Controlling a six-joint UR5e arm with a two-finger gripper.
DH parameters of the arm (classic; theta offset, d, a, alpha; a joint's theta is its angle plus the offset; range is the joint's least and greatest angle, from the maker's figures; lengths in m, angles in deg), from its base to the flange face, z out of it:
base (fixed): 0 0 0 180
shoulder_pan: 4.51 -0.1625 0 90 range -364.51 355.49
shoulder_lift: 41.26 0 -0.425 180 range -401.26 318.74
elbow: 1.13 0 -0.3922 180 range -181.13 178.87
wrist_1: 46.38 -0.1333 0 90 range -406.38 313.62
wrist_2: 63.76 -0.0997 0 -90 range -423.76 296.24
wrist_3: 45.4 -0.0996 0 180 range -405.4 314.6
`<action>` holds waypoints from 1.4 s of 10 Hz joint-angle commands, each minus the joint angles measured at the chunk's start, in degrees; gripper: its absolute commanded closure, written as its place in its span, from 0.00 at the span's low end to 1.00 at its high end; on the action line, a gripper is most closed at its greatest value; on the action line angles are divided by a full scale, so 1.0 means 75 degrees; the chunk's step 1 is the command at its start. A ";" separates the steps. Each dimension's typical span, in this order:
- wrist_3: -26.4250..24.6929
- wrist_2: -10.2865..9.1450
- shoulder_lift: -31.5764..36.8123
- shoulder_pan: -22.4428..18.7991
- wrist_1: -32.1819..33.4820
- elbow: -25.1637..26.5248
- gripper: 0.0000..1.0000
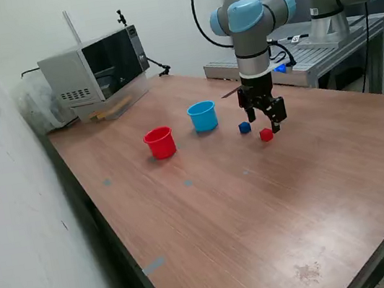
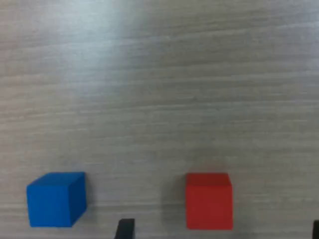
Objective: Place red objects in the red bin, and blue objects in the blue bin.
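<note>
One small red cube (image 1: pixel 266 134) and one small dark blue cube (image 1: pixel 245 127) lie on the wooden table, a short gap apart. Both show in the wrist view, the red cube (image 2: pixel 209 200) and the blue cube (image 2: pixel 56 199). My gripper (image 1: pixel 264 122) hangs open above the table, over the red cube; its black fingertips (image 2: pixel 124 228) hang well above that cube without touching it. The red cup (image 1: pixel 160 142) and the light blue cup (image 1: pixel 203 116) stand upright to the exterior view's left of the cubes. Only one cube of each colour is in view.
A microwave (image 1: pixel 96 71) stands at the table's far corner with a plastic bag (image 1: pixel 36 103) beside it. A second robot base on a metal frame (image 1: pixel 332 38) stands behind the table. Bits of blue tape (image 1: pixel 153 265) mark the tabletop.
</note>
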State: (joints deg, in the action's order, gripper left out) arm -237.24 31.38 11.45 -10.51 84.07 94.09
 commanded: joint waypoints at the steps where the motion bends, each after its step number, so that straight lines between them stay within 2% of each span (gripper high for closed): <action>1: 0.0008 0.0006 -0.0021 -0.0020 -0.0003 0.0100 0.00; 14: 0.0008 -0.0006 -0.0349 -0.0044 0.0126 0.0065 0.00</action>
State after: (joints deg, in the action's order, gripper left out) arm -237.23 31.33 9.31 -10.83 84.66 94.46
